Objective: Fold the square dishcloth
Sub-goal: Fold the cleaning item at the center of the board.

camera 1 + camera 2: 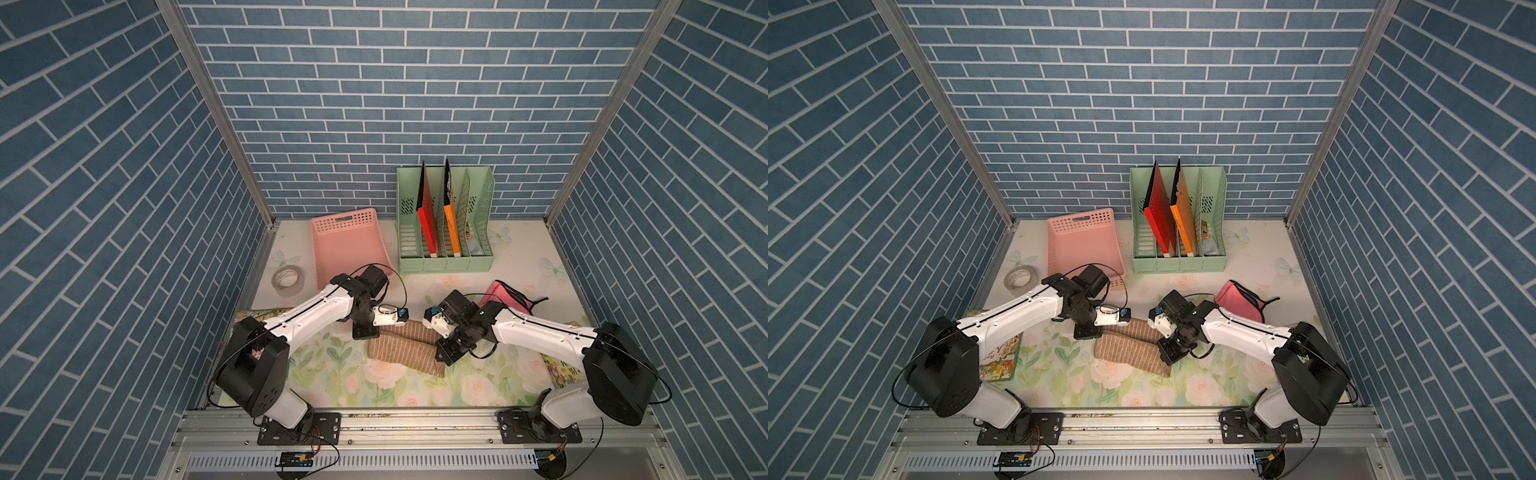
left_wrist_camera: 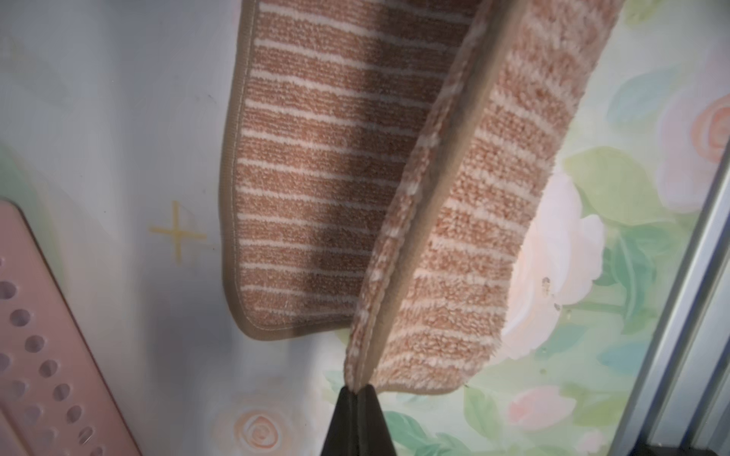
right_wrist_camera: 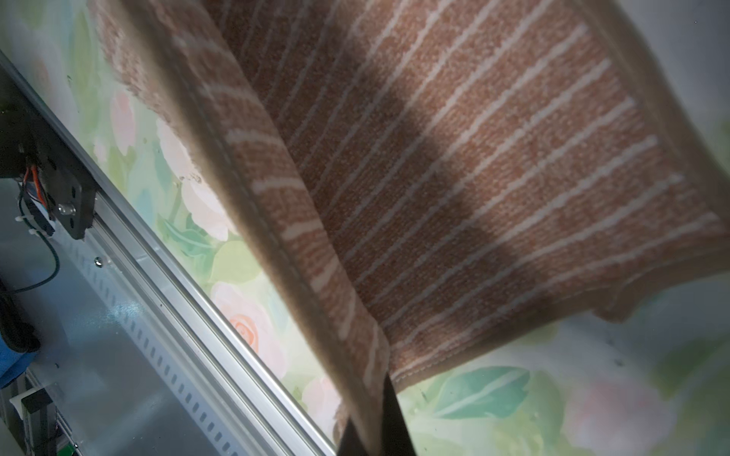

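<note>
Pinching one hem of the dishcloth (image 1: 405,355) between them, the left gripper (image 2: 357,395) and the right gripper (image 3: 371,414) each hold a corner, jaws closed tight on the fabric with no gap showing in either wrist view. The cloth sits in the middle of the table (image 1: 478,386), between the two arms, and is partly doubled. Its far part lies flat on the side toward the pink basket (image 1: 347,245). Its near part curves up from the table to the raised hem, fuzzy underside outward, bulging toward the front rail (image 3: 166,276). The held hem is the long axis that matters: it runs from one gripper across to the other, slightly slanted in both top views, the left end a little farther from the bases than the right. The free far hem lies beyond it and roughly parallel, so the coming move looks like a carry away from the robot, both ends together, until the held hem lies over the far one. Neither arm is nearer, since each has its own corner. Both forearms reach inward and forward from the base rail, wrists bent so the fingers point down at the table. Judging by the slant, the right arm probably needs to travel a touch farther to square the edges.
</note>
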`<state>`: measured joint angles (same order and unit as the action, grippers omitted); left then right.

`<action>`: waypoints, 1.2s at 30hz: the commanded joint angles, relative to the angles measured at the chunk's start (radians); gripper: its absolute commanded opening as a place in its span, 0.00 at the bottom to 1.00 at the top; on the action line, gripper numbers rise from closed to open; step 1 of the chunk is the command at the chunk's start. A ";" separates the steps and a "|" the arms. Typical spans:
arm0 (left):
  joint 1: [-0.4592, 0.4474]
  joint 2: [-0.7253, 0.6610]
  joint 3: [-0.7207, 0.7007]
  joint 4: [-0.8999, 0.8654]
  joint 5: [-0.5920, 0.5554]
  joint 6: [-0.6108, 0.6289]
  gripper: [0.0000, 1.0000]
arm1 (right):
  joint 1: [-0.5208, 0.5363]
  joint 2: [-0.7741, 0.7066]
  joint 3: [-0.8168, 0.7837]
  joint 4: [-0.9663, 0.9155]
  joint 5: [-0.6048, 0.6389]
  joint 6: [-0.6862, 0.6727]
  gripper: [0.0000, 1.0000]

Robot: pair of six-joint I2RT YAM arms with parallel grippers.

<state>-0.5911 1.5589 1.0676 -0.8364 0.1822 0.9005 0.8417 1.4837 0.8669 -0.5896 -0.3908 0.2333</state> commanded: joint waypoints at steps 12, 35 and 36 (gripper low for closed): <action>0.008 0.054 -0.033 0.273 -0.153 -0.071 0.00 | -0.093 0.136 0.106 0.004 0.030 -0.070 0.00; 0.008 0.118 -0.112 0.399 -0.260 -0.089 0.00 | -0.208 0.013 0.051 0.223 0.224 0.116 0.36; 0.008 0.115 -0.119 0.400 -0.262 -0.088 0.00 | -0.206 -0.027 0.025 0.237 0.243 0.140 0.34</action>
<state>-0.5911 1.6630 0.9585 -0.4366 -0.0662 0.8230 0.6346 1.5436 0.9314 -0.4107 -0.2249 0.2794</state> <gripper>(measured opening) 0.071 0.344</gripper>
